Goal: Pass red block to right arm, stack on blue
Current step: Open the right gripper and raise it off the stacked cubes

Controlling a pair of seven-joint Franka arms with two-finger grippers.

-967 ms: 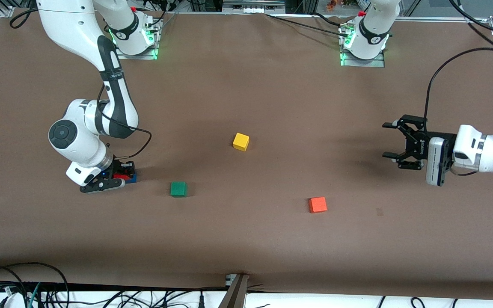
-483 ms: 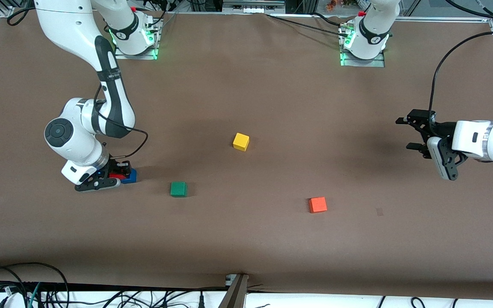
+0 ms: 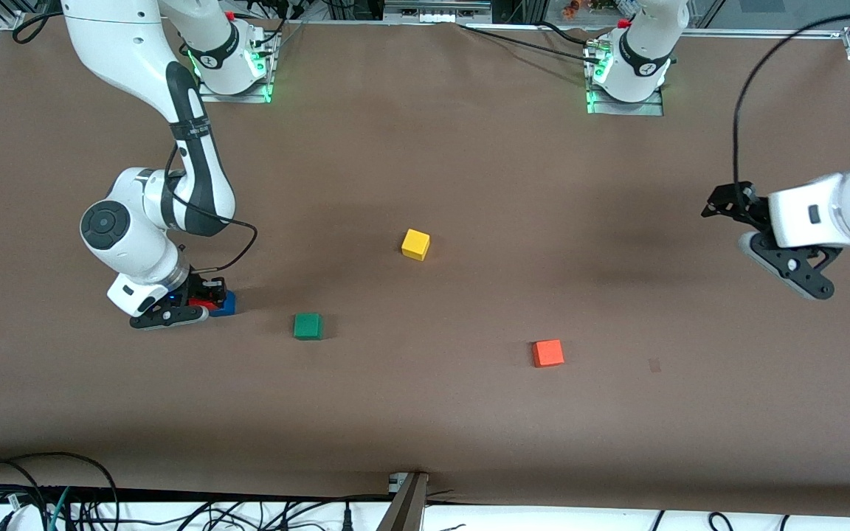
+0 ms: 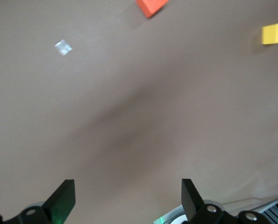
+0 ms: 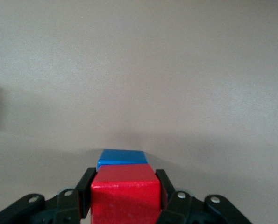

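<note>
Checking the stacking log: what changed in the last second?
The left gripper, open, pulled back toward the left arm's end of the table. The right gripper stayed shut on the red block at the blue block. Green, yellow and orange cubes unmoved.

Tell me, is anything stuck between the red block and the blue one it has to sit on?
Nothing visible is. The right gripper holds the red block right at the blue block, with no other thing between them. Whether they touch can't be told. The left gripper is still moving away, open, over bare table.
</note>
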